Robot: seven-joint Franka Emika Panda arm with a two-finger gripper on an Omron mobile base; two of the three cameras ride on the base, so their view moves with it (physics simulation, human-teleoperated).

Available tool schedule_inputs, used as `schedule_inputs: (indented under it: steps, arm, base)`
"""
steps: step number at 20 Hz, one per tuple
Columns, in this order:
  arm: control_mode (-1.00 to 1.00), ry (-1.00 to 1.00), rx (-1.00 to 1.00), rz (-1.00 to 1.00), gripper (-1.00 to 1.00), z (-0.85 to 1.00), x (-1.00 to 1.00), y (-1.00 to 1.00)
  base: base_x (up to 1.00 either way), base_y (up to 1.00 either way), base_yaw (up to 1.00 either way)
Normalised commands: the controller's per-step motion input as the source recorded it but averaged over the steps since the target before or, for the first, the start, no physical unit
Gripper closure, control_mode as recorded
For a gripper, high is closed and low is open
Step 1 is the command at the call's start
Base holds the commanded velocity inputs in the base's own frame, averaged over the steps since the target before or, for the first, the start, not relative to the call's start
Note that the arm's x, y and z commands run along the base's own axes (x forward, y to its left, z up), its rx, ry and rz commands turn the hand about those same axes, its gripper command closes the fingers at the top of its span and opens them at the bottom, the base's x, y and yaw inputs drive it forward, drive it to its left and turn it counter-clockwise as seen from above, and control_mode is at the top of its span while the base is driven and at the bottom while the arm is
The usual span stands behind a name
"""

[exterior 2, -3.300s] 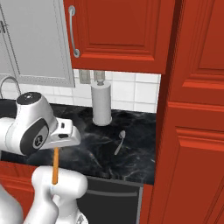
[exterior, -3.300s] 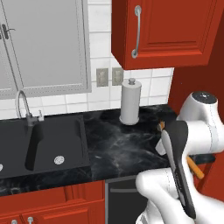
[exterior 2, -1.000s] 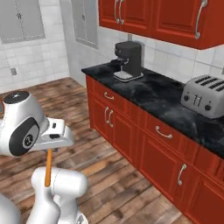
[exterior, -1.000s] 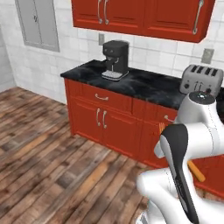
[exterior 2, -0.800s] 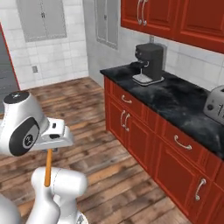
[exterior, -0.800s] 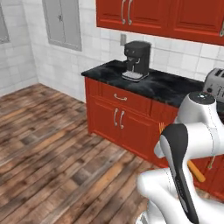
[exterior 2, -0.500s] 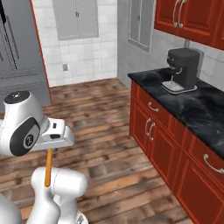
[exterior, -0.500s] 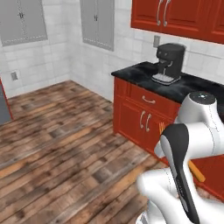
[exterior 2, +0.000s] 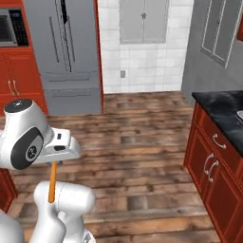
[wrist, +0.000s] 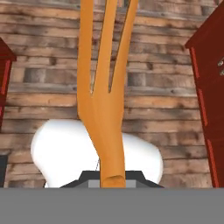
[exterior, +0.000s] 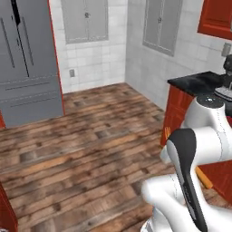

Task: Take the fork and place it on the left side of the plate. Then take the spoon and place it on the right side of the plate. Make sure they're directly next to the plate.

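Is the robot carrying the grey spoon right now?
No, the claw holds the orange fork, its tines pointing away over the wooden floor.

No legible text, label or number anywhere, perhaps owing to the coarse rendering.

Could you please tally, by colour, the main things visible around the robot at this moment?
Orange: 1, the fork held in the tool
Grey: 1, the fridge
Black: 1, the counter top
Red: 1, the base cabinets
Total: 4
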Motion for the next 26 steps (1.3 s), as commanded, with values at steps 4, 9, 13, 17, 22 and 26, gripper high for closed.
schedule_inputs:
  steps: [4,9,13,17,22,26]
  arm:
    - [1.0,0.0,0.0,0.0,1.0,0.0,0.0,0.0]
    - [1.0,0.0,0.0,0.0,1.0,0.0,0.0,0.0]
    - [1.0,0.0,0.0,0.0,1.0,0.0,0.0,0.0]
    - [1.0,0.0,0.0,0.0,1.0,0.0,0.0,0.0]
    - [1.0,0.0,0.0,0.0,1.0,0.0,0.0,0.0]
    - [1.0,0.0,0.0,0.0,1.0,0.0,0.0,0.0]
  base:
    - [1.0,-0.05,0.42]
    - [1.0,-0.1,0.4]
    - [1.0,-0.07,0.42]
    - [1.0,-0.13,0.45]
    - [1.0,-0.1,0.45]
    - [1.0,-0.08,0.45]
